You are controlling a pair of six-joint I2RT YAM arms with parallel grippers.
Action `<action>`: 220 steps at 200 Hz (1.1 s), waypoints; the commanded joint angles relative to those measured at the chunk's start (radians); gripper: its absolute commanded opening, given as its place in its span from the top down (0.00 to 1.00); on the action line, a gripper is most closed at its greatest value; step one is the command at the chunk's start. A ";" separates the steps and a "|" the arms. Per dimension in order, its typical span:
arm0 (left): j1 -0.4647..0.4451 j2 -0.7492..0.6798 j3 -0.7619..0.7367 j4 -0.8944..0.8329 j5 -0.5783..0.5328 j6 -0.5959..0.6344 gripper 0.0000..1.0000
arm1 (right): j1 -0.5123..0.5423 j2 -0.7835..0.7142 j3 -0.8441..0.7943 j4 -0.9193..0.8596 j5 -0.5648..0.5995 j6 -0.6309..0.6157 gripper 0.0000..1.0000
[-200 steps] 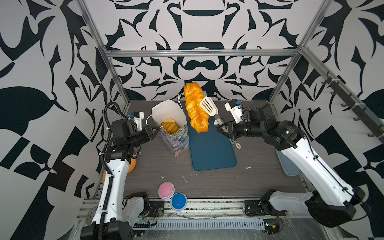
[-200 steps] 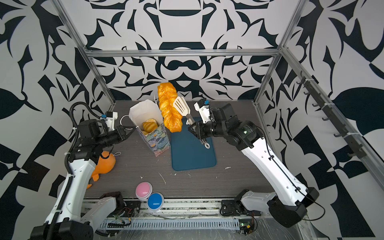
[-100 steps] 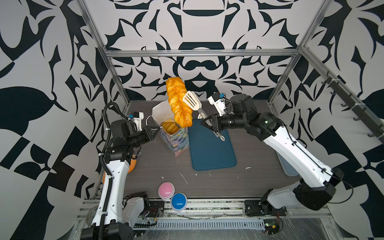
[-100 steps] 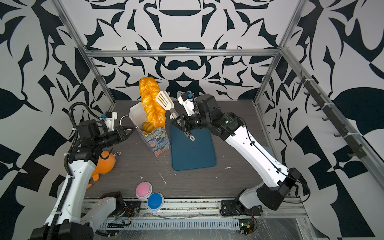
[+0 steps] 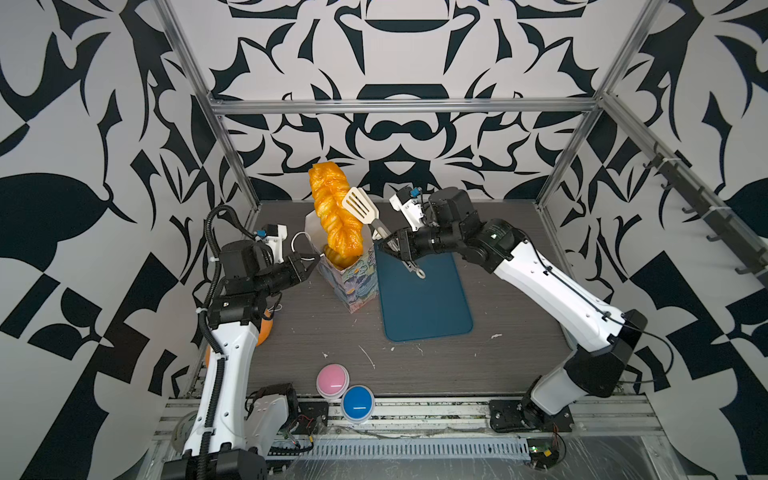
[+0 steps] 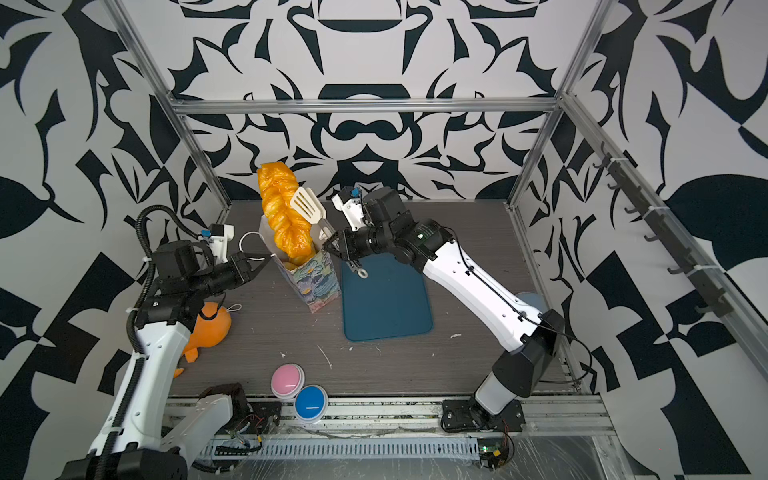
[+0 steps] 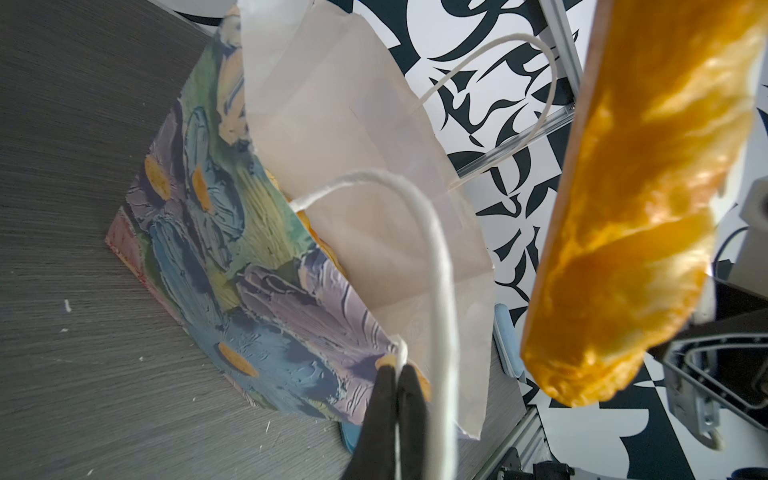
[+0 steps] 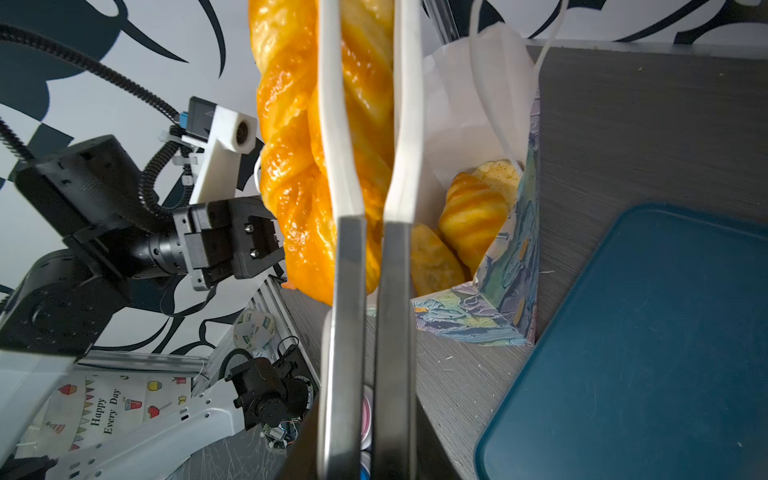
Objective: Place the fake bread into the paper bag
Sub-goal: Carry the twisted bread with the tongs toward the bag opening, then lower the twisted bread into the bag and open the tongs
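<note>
Left fingers pinch paper bag; right fingers squeeze tongs gripping braided loaf.

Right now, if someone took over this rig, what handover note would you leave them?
Left gripper: shut on the cord handle of the paper bag, steadying its open mouth.
Right gripper: shut on the tongs, which clamp the braided loaf.
The loaf hangs end-down at the bag's mouth, not yet inside.
Done: a croissant and other pastries lie in the bag.
Left: lower the loaf in, then open the tongs.
</note>
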 commanded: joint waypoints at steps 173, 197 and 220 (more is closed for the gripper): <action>0.003 -0.031 0.003 -0.031 0.006 0.008 1.00 | -0.002 0.035 -0.015 0.073 0.019 -0.020 0.73; 0.003 -0.031 0.003 -0.031 0.008 0.006 1.00 | -0.002 0.041 -0.022 0.073 0.023 -0.018 0.73; 0.004 -0.032 0.004 -0.030 0.007 0.005 1.00 | -0.002 0.050 -0.028 0.071 0.030 -0.015 0.73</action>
